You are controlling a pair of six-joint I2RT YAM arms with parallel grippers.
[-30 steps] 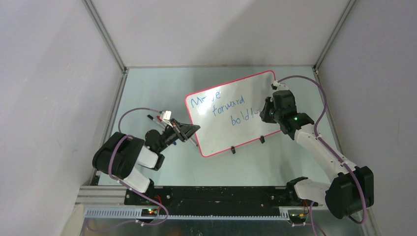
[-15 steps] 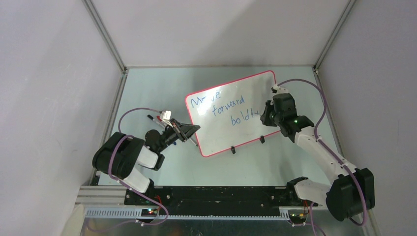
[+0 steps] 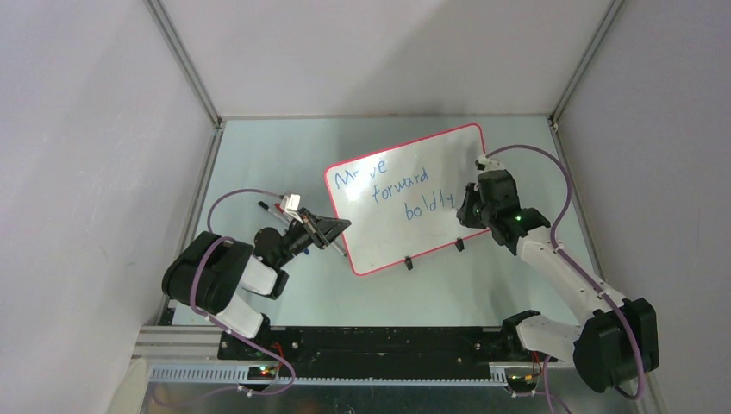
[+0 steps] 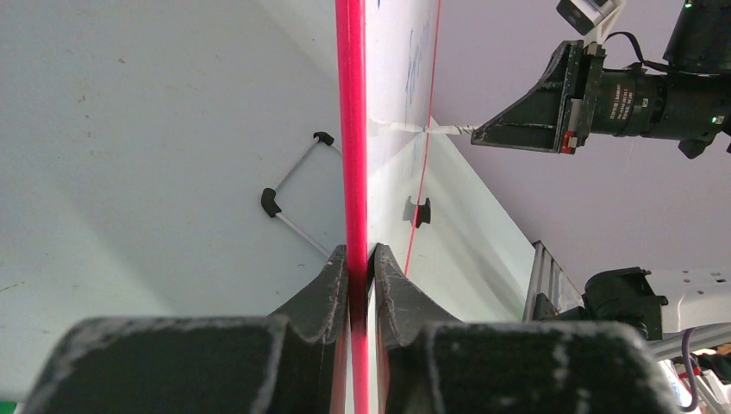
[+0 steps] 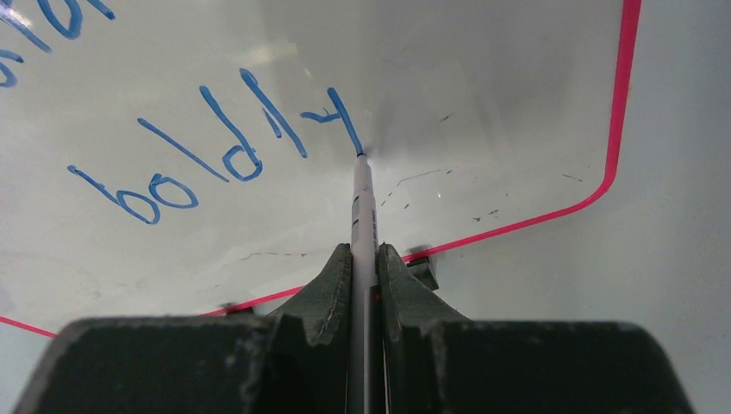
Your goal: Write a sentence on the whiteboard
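The table point(image 3: 276, 147) carries the whiteboard point(image 3: 435, 155) right of centre, its long axis running roughly from 8 o'clock to 2 o'clock in the overhead view, with two black clip feet point(image 3: 409, 263) on the near long edge. The sentence point(image 3: 392, 190) reads "Move forward boldly" in blue, three lines stepping down toward 4 o'clock.

The left gripper point(image 3: 339, 227) meets the middle of the board's left edge. Only the left wrist view shows the hold: the board appears edge-on, and the left gripper point(image 4: 359, 255) has its jaws pressed onto the red-pink frame.

The right gripper point(image 3: 466, 203) sits at the board's 4 o'clock side. From overhead its jaws are hidden. The right wrist view shows the right gripper point(image 5: 365, 252) pinching a white marker point(image 5: 363, 203) that points to 12 o'clock, its tip touching the tail of the "y". There "boldly" appears upright but tilted, and the first two words are mostly out of frame.
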